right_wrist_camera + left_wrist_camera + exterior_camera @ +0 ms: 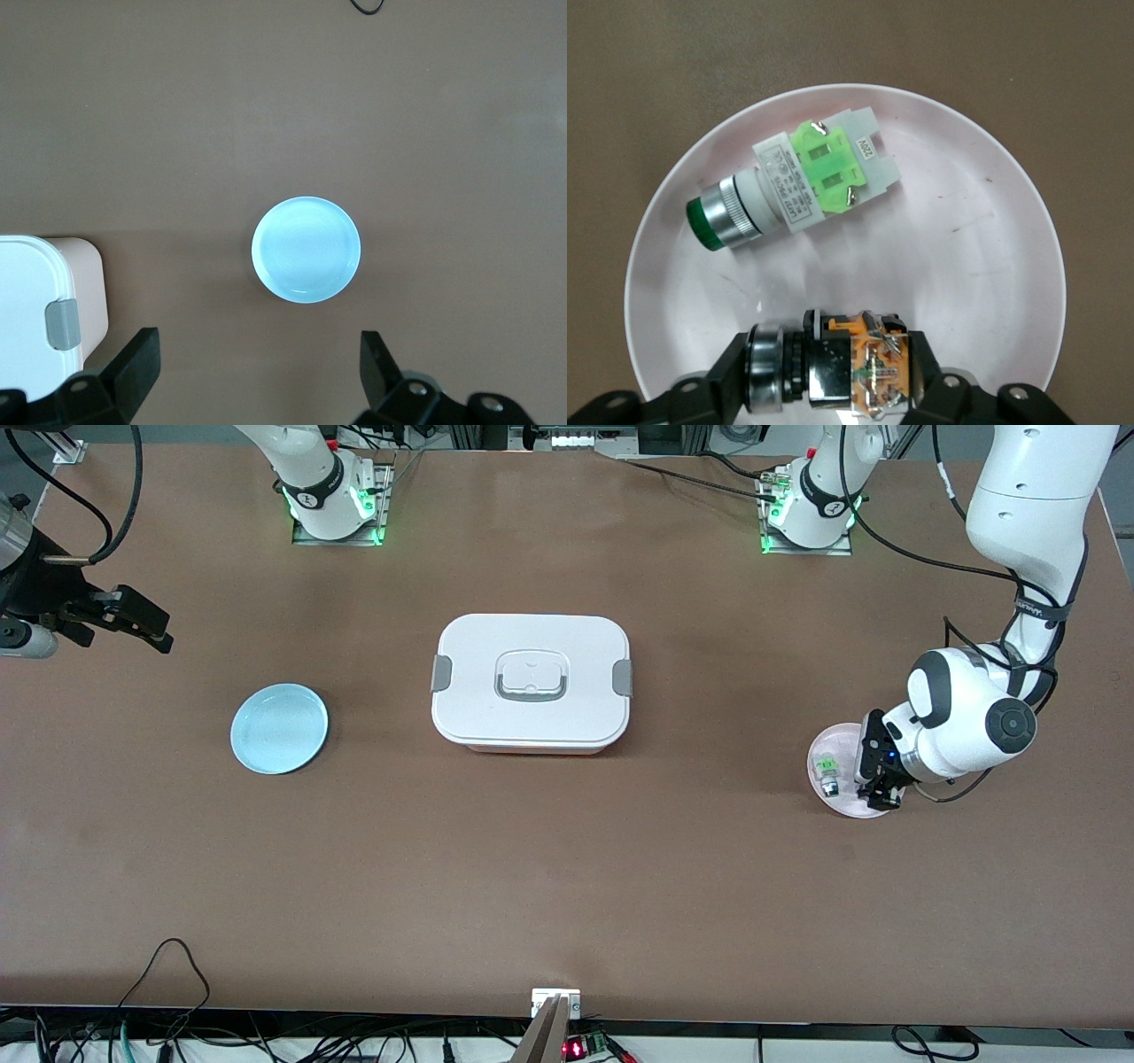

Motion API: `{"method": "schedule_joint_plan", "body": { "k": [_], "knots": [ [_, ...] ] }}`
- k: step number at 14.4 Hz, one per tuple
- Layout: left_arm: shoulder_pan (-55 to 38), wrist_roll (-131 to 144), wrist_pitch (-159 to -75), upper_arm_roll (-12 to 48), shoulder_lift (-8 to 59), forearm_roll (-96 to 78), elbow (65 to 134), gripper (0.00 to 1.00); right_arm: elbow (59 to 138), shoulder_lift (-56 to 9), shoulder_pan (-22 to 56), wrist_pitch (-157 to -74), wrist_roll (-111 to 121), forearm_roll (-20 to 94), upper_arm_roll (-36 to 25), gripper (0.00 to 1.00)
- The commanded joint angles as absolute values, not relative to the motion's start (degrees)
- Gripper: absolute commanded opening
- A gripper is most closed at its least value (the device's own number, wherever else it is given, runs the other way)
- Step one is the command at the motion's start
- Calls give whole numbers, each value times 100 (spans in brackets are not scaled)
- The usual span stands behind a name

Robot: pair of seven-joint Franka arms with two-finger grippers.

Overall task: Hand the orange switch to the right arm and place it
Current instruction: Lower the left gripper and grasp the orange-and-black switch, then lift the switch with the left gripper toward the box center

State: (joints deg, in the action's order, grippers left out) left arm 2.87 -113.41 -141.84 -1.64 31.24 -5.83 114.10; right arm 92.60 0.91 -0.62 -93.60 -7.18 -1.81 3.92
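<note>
At the upper left of the front view, the right pincer (133, 622) hangs over bare desk (567, 886), waiting; its wrist view shows the fingers spread wide and holding nothing. Below it, at middle left, lies a smooth, glossy pale-blue plate (279, 728), round and shallow. In the centre sits a white rectangular plastic box (531, 682) with rounded corners, grey side clips and a recessed handle.

At lower right, a pink plate (833, 741) holds two switches. The left pincer (833, 376) is down in it, its black fingers set on either side of the orange switch (850, 363), still open and not yet touching it. The green-and-white switch (793, 186) lies just beside, apart.

The switch's metal collar is round and slick, its orange block knobbly with terminals. A grip across the collar could let it roll or slip, and a tilted hold would spoil the handover. A careless lift could also drag the light plate.
</note>
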Motion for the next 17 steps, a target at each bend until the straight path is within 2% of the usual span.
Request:
{"method": "schedule_joint_plan", "body": {
  "k": [1,4,6,12,16,17],
  "knots": [
    [351,-11557,-14116,-167,3007,-887,11435,0,9299,167,-97,-9378,-800,-167,404,100],
    [431,-11558,-13414,-80,2673,-1360,11347,0,9299,150,-97,-9378,-800,-167,404,100],
    [439,-11566,-12958,244,2471,-1878,11181,0,9308,149,-88,-9378,-800,-167,413,100],
    [379,-11767,-11260,589,2197,-5830,11109,0,9343,158,-88,-9264,-782,-167,413,100],
    [308,-11901,-11180,1623,2206,-8099,11101,0,9334,141,-97,-9220,-703,-115,413,100],
    [299,-11900,-11180,1835,2206,-8686,11074,0,9325,132,-97,-9133,-703,251,404,100]
  ]
}}
